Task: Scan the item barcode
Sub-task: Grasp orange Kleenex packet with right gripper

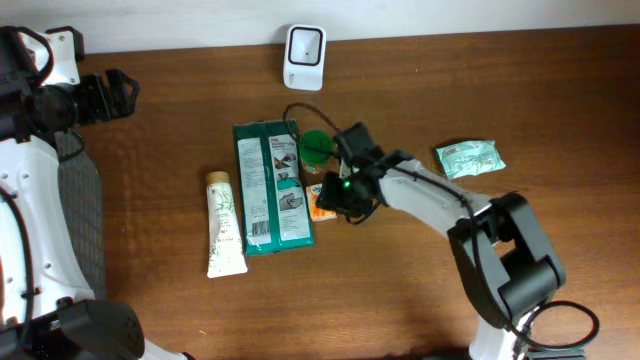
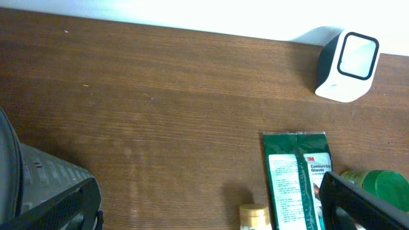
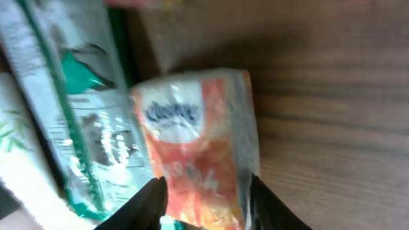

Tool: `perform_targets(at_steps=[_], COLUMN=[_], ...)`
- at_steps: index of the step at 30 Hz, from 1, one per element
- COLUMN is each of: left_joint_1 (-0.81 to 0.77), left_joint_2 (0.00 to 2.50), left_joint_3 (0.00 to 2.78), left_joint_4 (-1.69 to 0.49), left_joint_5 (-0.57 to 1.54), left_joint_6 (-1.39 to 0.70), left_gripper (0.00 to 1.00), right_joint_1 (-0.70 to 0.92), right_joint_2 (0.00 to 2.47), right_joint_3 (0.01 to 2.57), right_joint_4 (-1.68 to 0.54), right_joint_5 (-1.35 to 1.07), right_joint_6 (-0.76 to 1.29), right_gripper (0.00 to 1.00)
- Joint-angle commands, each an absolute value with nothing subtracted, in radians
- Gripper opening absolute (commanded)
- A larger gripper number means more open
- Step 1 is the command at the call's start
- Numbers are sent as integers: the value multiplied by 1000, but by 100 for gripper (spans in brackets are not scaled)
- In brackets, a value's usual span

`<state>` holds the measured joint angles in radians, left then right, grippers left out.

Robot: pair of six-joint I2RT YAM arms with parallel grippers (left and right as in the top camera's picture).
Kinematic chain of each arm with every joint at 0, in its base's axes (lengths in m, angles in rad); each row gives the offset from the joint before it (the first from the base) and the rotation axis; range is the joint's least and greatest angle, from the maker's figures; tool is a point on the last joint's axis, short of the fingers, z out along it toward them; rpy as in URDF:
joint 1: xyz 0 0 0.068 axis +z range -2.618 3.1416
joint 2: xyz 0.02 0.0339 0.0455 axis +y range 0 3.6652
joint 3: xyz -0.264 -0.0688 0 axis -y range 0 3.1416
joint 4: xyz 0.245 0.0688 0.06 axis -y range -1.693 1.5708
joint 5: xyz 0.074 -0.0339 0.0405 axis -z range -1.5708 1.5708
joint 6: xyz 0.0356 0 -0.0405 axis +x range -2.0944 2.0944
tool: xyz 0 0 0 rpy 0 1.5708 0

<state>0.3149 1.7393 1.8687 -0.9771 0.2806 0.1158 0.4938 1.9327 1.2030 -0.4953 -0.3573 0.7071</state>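
Note:
An orange-and-white tissue pack [image 3: 198, 147] lies on the brown table next to a green glove packet [image 1: 272, 187]. In the overhead view only a bit of the tissue pack [image 1: 322, 204] shows beside my right gripper [image 1: 337, 198]. In the right wrist view my right gripper [image 3: 206, 198] has a dark finger against each long side of the pack and is closing on it. The white barcode scanner [image 1: 304, 56] stands at the back edge, also seen in the left wrist view as the scanner [image 2: 345, 64]. My left gripper [image 1: 110, 95] stays open at the far left, holding nothing.
A white tube [image 1: 224, 222] with a gold cap lies left of the glove packet. A green-lidded container [image 1: 316, 147] stands behind my right gripper. A pale teal packet [image 1: 469, 158] lies to the right. A grey mesh surface [image 1: 80, 215] borders the table's left side.

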Motion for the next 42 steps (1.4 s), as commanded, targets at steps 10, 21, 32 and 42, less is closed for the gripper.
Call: perform_targets(at_steps=[10, 21, 32, 42], left_joint_1=[319, 319, 319, 319], left_joint_2=[1733, 1733, 1733, 1733], left_joint_3=[1881, 1881, 1881, 1881], left_joint_4=[-975, -975, -975, -975], left_joint_5=[281, 281, 281, 281], left_joint_6=[118, 118, 118, 118], left_gripper=[99, 99, 99, 99], right_joint_1=[509, 297, 136, 138], right_joint_2=[1963, 1681, 1681, 1681], right_joint_3=[1190, 1240, 1240, 1239], right_joint_4=[-481, -399, -350, -350], right_joint_5=[-323, -1032, -1269, -1241], right_joint_6=[797, 531, 611, 609], right_gripper=[4, 4, 4, 4])
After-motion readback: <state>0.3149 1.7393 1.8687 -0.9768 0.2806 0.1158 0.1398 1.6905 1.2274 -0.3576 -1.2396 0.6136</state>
